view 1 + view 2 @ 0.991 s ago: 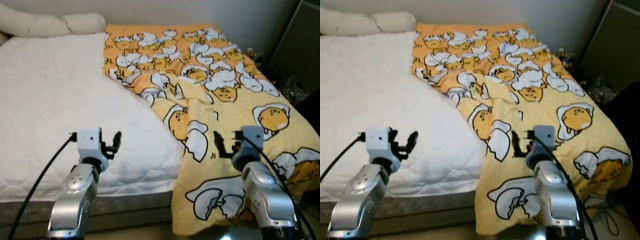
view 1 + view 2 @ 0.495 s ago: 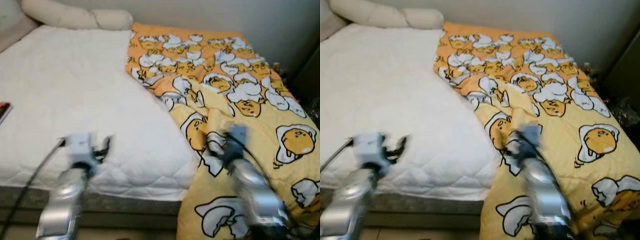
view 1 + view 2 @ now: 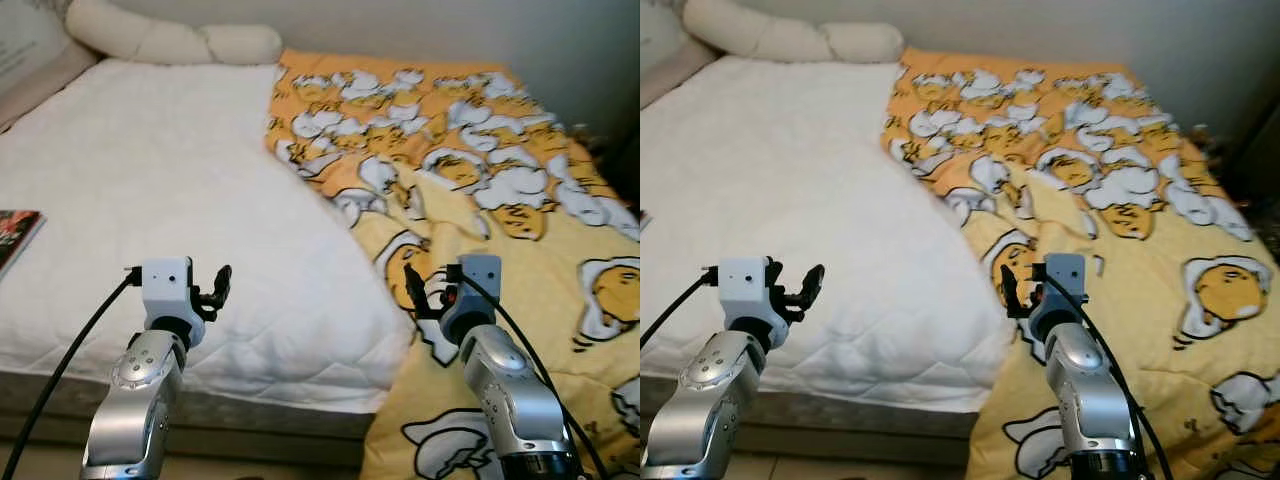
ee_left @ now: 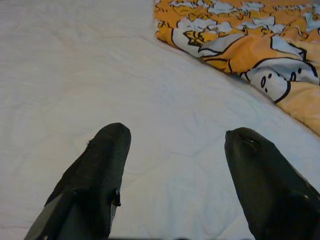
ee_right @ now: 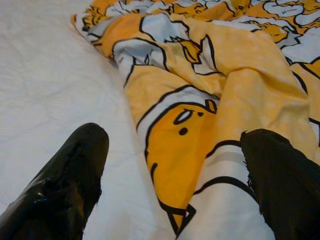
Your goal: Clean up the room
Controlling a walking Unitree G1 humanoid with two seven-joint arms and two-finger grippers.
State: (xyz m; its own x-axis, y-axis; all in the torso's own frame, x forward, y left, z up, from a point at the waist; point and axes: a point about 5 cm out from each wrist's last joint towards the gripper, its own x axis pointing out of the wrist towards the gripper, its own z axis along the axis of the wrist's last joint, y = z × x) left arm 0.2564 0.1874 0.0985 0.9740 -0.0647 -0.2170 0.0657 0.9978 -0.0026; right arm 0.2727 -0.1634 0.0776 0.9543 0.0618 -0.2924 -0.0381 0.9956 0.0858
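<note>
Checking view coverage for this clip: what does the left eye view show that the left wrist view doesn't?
Left eye view: a book at the bed's left edge, cream pillows at the head, and both arms, right gripper over the blanket's edge. Left wrist view: the left gripper close up, jaws apart. Both: white mattress and yellow cartoon blanket.

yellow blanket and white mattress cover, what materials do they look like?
Yellow blanket: looks like soft printed fleece or brushed cotton, matte; it folds and bunches loosely and hangs over the bed edge. White mattress cover: looks like quilted, padded cotton or polyester, matte, with a stitched diamond pattern. Exact fibres cannot be told.
</note>
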